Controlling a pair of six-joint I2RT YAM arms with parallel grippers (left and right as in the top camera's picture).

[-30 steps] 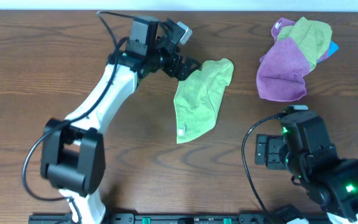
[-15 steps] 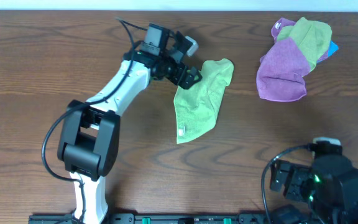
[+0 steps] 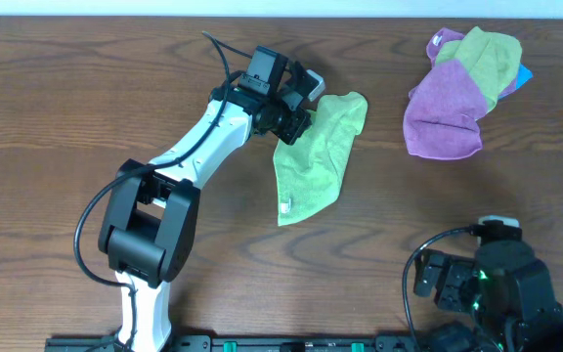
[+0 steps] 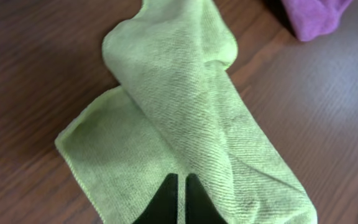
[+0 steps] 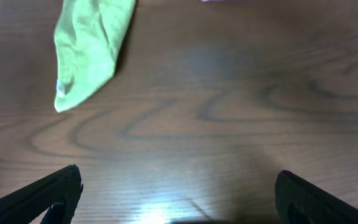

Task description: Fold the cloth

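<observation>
The left arm (image 3: pixel 195 140) is white with black joints and cable; the right arm (image 3: pixel 501 290) black, green-lit.

Overhead: high, straight down; whole wooden table (image 3: pixel 57 98).
Left wrist: very near, angled down onto lime-green cloth (image 4: pixel 185 106).
Right wrist: higher, angled down onto bare table; lime-green cloth far off.
Shared: lime-green cloth, all three views.

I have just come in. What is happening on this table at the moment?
The left gripper is shut, empty, just above the lime-green cloth, which lies as a long rumpled strip, not yet neatly folded. The right gripper is open at the near right, away from it. A purple cloth lies bunched at the far right.
</observation>
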